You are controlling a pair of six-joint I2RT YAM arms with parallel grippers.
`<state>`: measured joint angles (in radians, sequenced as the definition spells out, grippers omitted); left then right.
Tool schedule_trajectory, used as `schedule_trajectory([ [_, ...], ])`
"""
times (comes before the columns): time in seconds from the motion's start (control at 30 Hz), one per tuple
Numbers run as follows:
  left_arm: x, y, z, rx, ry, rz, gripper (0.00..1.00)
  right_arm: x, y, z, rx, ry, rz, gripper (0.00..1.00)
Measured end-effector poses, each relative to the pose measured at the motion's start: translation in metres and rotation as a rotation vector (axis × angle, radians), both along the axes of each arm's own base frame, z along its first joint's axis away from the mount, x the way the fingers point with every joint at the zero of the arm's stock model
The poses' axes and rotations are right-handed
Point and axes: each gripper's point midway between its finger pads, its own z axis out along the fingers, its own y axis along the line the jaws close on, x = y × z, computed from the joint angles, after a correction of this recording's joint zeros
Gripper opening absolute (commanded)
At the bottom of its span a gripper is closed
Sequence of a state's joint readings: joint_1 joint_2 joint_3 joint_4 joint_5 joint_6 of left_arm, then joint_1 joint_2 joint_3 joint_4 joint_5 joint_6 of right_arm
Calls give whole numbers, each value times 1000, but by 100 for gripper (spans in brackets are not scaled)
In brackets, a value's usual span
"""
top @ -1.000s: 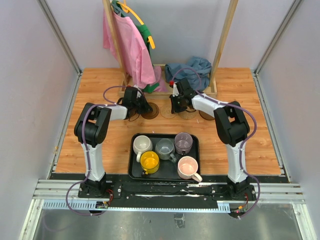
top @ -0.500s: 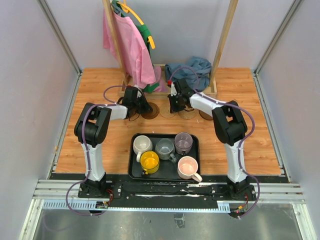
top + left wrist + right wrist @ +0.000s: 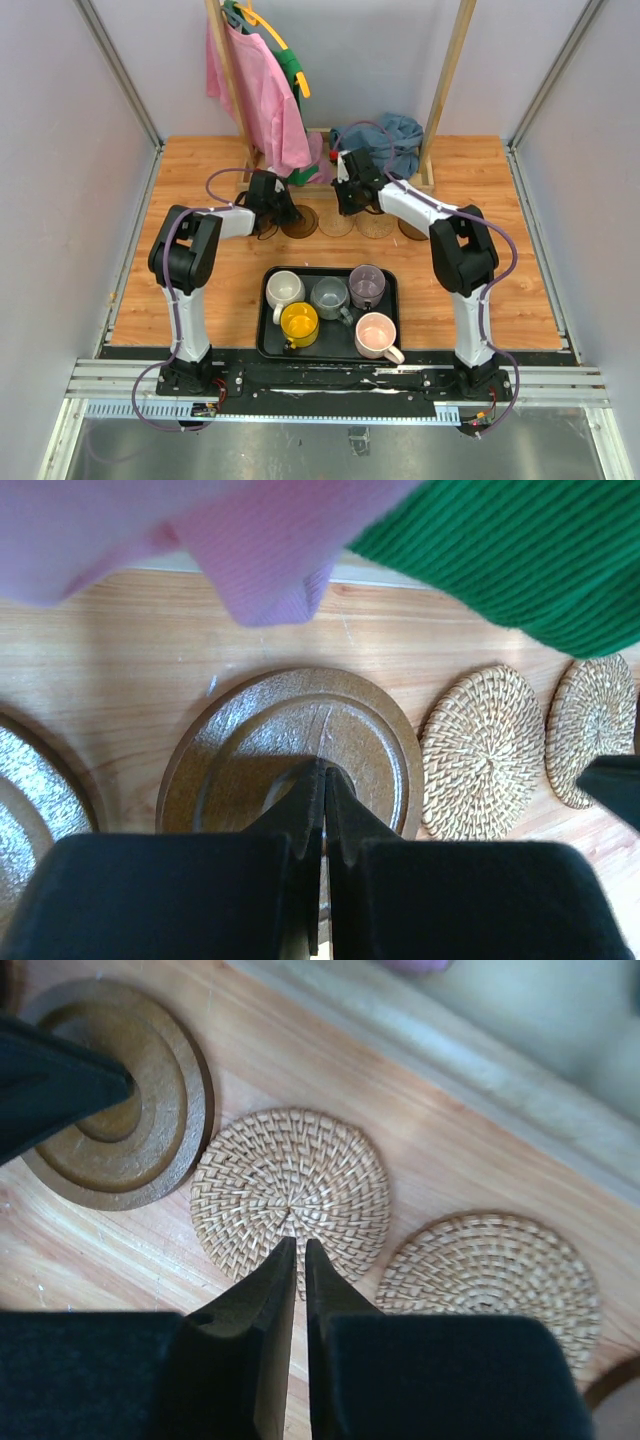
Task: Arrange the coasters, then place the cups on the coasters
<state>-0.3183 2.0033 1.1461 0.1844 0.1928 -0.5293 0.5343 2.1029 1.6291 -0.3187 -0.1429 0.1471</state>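
At the back of the wooden table (image 3: 190, 190) stands a wooden rack (image 3: 448, 80). It carries a pink garment (image 3: 258, 95) and a green garment (image 3: 291, 62) on a yellow hanger (image 3: 283, 40), and a blue-grey cloth (image 3: 385, 138) is heaped at its foot. In the left wrist view the pink and green hems hang low over the far side of the coaster row. That row runs along the rack's base. It begins with a far-left dark coaster (image 3: 30, 800), mostly hidden under the left arm in the top view, and next to it lies a second dark coaster (image 3: 302, 224). Then come a first woven coaster (image 3: 290, 1195), a second woven coaster (image 3: 490, 1280) and a right-end dark coaster (image 3: 412, 231), all lying flat and just beside one another. The left gripper (image 3: 324, 770) is clenched, its fingers pressed together with nothing between them, its tips over the middle of the second dark coaster. The right gripper (image 3: 298, 1245) hangs over the first woven coaster, its fingers all but closed with only a thin slit, grasping nothing. Near the arm bases, well apart from the row, a black tray (image 3: 336, 345) holds all five cups. The white cup (image 3: 284, 288), grey cup (image 3: 329, 296) and purple cup (image 3: 367, 285) stand in its back row. The yellow cup (image 3: 299, 322) and pink cup (image 3: 375, 333) stand in front.
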Motion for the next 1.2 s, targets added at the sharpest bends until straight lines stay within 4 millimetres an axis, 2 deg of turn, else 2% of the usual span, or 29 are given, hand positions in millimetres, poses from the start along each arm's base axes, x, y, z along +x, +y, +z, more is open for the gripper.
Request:
schedule_trajectory([
  [0.13,-2,1,6,5,-1,0,1,8,-5,23,-11,-64,-18,10],
  [0.27,0,2,24,0,-36,4,1,10,-14,45,-18,-117,-47,9],
  [0.4,-1,4,40,-6,-67,11,1,1,-33,53,-43,-130,-83,8],
  [0.5,-6,8,45,-2,-74,16,1,-5,-58,49,-81,-127,-133,7],
  [0.6,-15,15,41,16,-65,31,1,-9,-84,43,-116,-119,-194,12],
  [0.7,-27,34,33,48,-46,76,1,-13,-119,39,-132,-105,-283,12],
  [0.77,-33,49,28,67,-33,113,1,-13,-142,41,-122,-102,-349,3],
  [0.8,-36,59,26,76,-28,137,1,-12,-154,42,-114,-104,-383,1],
  [0.93,-37,93,26,109,-29,230,2,-10,-203,50,-57,-120,-533,4],
  [1.03,-37,107,33,122,-54,273,2,-8,-231,56,-25,-139,-614,5],
  [1.1,-37,108,39,121,-80,277,2,-7,-241,61,-15,-158,-640,1],
  [1.2,-34,105,45,108,-118,266,1,-4,-244,66,-5,-182,-644,1],
])
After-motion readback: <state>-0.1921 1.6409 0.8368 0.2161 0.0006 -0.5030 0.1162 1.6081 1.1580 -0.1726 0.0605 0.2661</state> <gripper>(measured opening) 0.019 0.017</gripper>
